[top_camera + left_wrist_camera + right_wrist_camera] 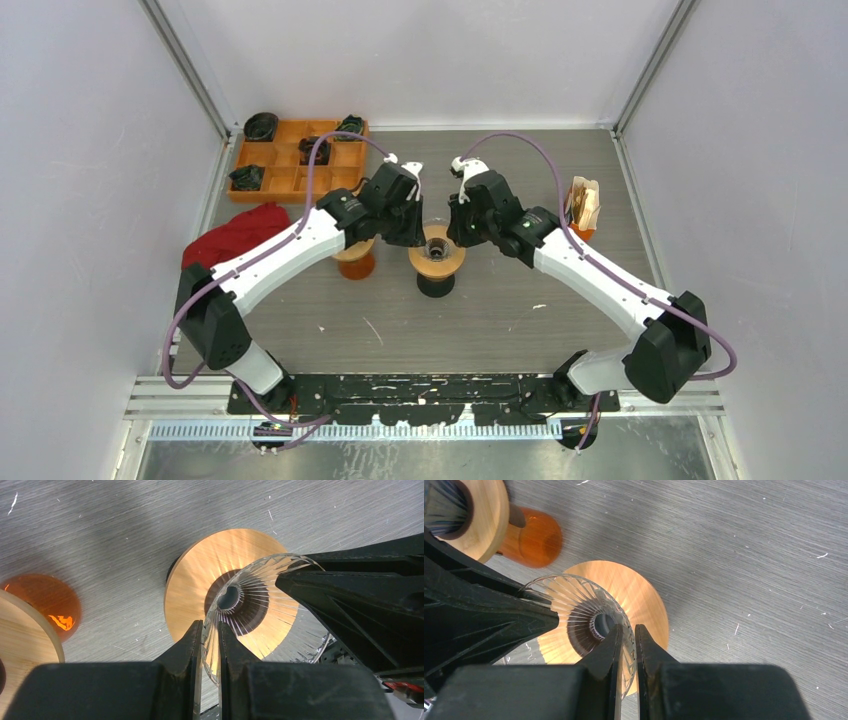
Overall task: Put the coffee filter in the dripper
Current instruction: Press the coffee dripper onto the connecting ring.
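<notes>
A clear ribbed glass dripper (pixel 437 248) sits over a round wooden disc (pixel 197 575) on a black base at the table's middle. My left gripper (pixel 210 626) is shut on the dripper's (pixel 255 600) left rim. My right gripper (pixel 628 629) is shut on the dripper's (pixel 569 600) opposite rim, over the disc (pixel 646 600). In the top view the left gripper (pixel 412 235) and right gripper (pixel 462 232) flank the dripper. Brown paper coffee filters (pixel 583 203) stand in a holder at the right, away from both grippers. The dripper holds no filter.
A second wooden-topped stand with an orange glass base (pixel 355 262) stands just left of the dripper; it also shows in the right wrist view (pixel 536 537). An orange compartment tray (pixel 290 127) with black items is at the back left. A red cloth (pixel 235 235) lies at the left.
</notes>
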Motion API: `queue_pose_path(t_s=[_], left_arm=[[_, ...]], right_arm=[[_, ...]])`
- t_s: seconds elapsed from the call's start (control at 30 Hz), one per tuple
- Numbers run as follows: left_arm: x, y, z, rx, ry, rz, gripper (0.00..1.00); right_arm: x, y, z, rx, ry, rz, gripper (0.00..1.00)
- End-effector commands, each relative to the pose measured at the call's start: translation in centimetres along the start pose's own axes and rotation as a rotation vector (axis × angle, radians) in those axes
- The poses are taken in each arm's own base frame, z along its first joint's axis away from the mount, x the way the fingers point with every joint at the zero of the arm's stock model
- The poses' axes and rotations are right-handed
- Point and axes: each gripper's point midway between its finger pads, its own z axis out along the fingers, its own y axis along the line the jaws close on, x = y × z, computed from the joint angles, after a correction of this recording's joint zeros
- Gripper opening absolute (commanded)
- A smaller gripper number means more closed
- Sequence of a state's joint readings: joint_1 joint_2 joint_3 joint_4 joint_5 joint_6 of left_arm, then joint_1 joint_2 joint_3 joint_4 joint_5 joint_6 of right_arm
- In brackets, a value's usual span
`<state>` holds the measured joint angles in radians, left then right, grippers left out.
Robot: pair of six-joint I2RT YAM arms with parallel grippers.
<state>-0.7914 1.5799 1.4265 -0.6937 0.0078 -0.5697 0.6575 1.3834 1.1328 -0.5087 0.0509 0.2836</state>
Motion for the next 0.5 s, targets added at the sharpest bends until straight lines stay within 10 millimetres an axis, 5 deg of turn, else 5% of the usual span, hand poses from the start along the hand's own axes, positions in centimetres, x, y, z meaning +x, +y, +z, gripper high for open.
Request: queue_pose_path(t_s=[0.0,0.2,0.47], left_arm=[[3.8,-1.7,0.1,0.074,0.15,0.082,0.1],[2.5,-1.6,-0.8,0.06,0.085,0.084,0.11],[1.9,-1.5,-1.0,0.046,0.067,0.088,0.2]], right_arm=[[15.1,-7.4,1.8,0.293,0.529,-0.114,0.01],[10.6,-5.2,0.5,0.211,0.399,-0.091,0.02],[7.3,-3.9,0.2,0.174,0.328,-0.087,0.22]])
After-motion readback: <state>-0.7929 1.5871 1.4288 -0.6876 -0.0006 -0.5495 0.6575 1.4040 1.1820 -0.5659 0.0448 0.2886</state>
